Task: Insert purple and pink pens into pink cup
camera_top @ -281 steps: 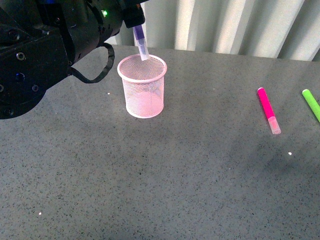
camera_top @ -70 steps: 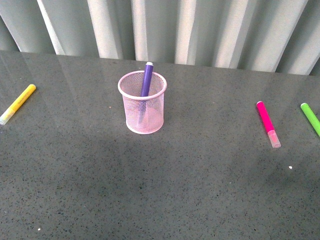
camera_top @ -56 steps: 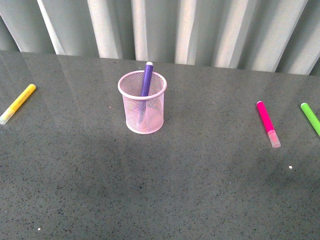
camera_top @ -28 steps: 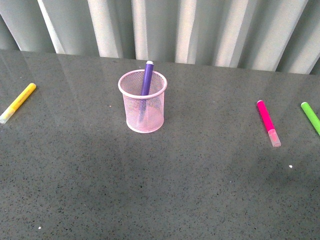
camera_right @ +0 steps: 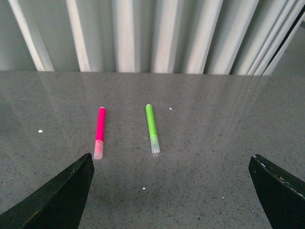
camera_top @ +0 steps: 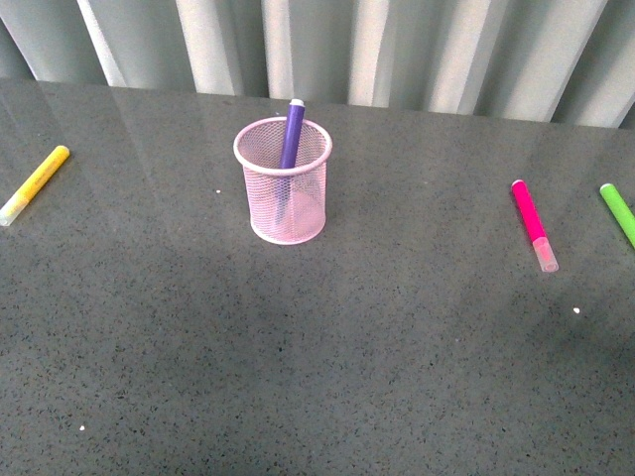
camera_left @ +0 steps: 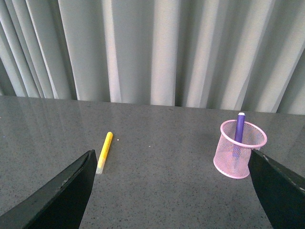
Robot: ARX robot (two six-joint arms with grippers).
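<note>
A yellow pen (camera_top: 34,184) lies far left on the table (camera_top: 317,377). The pink cup (camera_top: 310,198) stands near the middle. The purple pen (camera_top: 291,134) is inside it, top poking out. The pink pen (camera_top: 533,224) lies flat at the right, near a green pen (camera_top: 617,212). The left pincer (camera_left: 171,155) and the right pincer (camera_right: 171,156) are spread wide and hold nothing.

The light pink wire-mesh cup (camera_top: 298,203) shows a fine grid. The dark purple marker (camera_top: 292,134) has a white tip, the magenta-pink marker (camera_top: 529,213) a pale cap. The dark grey stone tabletop (camera_top: 317,377) is finely speckled.
</note>
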